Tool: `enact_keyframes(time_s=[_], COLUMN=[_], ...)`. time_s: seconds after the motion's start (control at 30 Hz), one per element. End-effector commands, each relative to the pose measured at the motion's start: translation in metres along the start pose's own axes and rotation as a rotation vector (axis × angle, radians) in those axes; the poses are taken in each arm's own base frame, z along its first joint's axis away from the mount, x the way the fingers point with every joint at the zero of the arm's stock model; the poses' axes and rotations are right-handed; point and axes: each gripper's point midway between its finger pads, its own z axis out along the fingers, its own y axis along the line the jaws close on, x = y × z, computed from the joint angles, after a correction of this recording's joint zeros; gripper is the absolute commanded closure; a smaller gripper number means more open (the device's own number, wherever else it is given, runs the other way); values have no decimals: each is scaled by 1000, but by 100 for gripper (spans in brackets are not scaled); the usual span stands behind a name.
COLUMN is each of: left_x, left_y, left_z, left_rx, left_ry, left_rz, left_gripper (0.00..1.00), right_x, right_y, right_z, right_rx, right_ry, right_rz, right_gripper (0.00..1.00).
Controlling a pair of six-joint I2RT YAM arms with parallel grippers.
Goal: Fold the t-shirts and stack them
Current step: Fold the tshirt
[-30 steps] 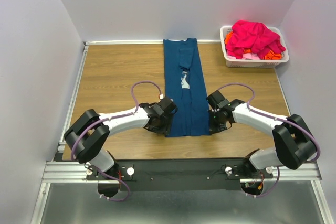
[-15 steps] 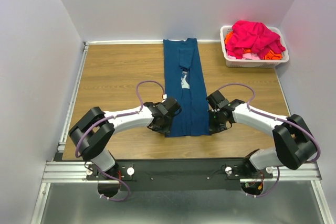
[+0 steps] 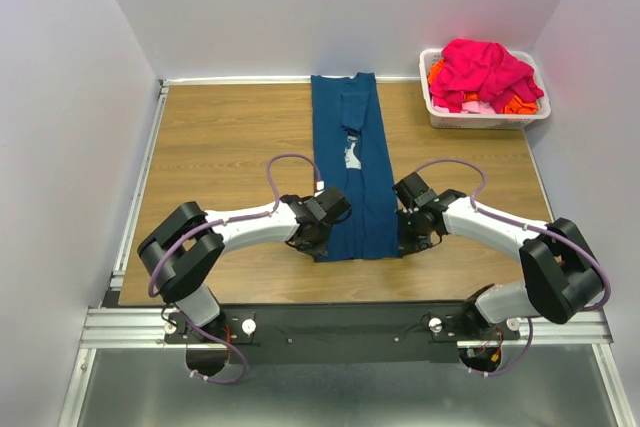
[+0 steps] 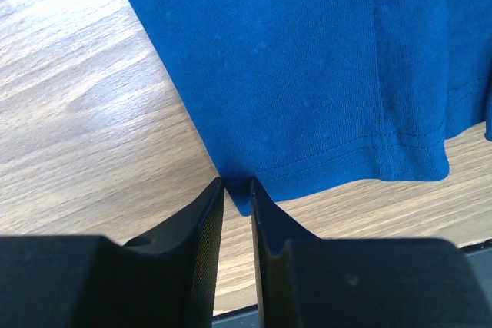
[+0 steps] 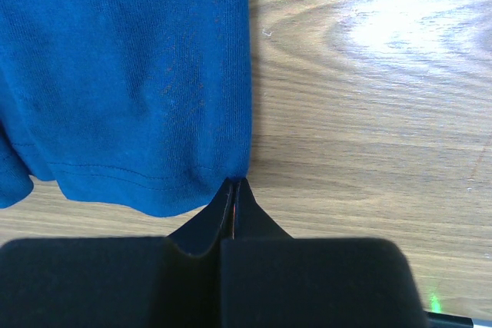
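Teal t-shirt [image 3: 352, 172] hem corners pinched: left end effector [image 4: 235, 193] nearly pressed together, right end effector [image 5: 234, 193] pressed together. Both should be lifted evenly, folded toward collar.

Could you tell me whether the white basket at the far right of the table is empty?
No, the white basket is heaped with magenta-pink and orange shirts.

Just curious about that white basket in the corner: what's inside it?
The basket holds heaped shirts: magenta-pink on top, orange peeking out at the edges. Anything underneath is covered.
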Motion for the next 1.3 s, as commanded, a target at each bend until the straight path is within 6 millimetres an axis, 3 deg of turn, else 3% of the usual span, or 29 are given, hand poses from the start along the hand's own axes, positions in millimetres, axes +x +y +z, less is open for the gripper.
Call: enact_keyframes(time_s=[0.0,0.1,0.2,0.33,0.47,0.6,0.7,0.77,0.83,0.9,0.93,0.97,1.0,1.1,1.13,1.17,1.27], left_x=[10,12,14,19,41,74,102,107,99,77,63,49,30,-15,-35,-51,-100], left_y=[5,5,6,8,12,-2,-23,-38,-43,-40,-38,-37,-28,-12,0,7,32], left_z=[6,6,6,-4,-17,-37,-59,-75,-87,-90,-91,-90,-86,-83,-79,-79,-79], left_rx=[-56,-59,-62,-52,-47,11,110,194,241,240,239,249,230,198,171,155,91], left_ry=[39,48,55,51,78,111,146,141,93,19,-14,-51,-81,-189,-221,-254,-329], left_rz=[20,24,29,22,17,41,43,17,6,-11,-19,12,-26,-10,-39,-49,-52], left_gripper=[72,81,99,100,100,100,100,100,100,100,100,100,100,100,100,100,100], right_x=[9,8,8,17,32,71,104,116,103,84,67,47,37,-18,-34,-57,-106], right_y=[-7,-5,-3,-3,7,14,26,28,29,31,26,38,38,46,41,52,51], right_z=[2,1,0,-4,-19,-31,-42,-50,-63,-72,-69,-80,-74,-84,-77,-82,-74], right_rx=[13,7,-3,-10,-46,-39,-86,-114,-119,-104,-35,-46,13,97,155,130,100], right_ry=[22,17,20,54,66,121,173,190,120,42,-26,-86,-95,-241,-253,-304,-339], right_rz=[-11,-16,-17,-15,17,4,-7,-2,2,-13,-21,-42,-58,-114,-147,-142,-121], right_gripper=[99,99,99,99,99,99,99,99,99,99,99,99,99,99,99,99,99])
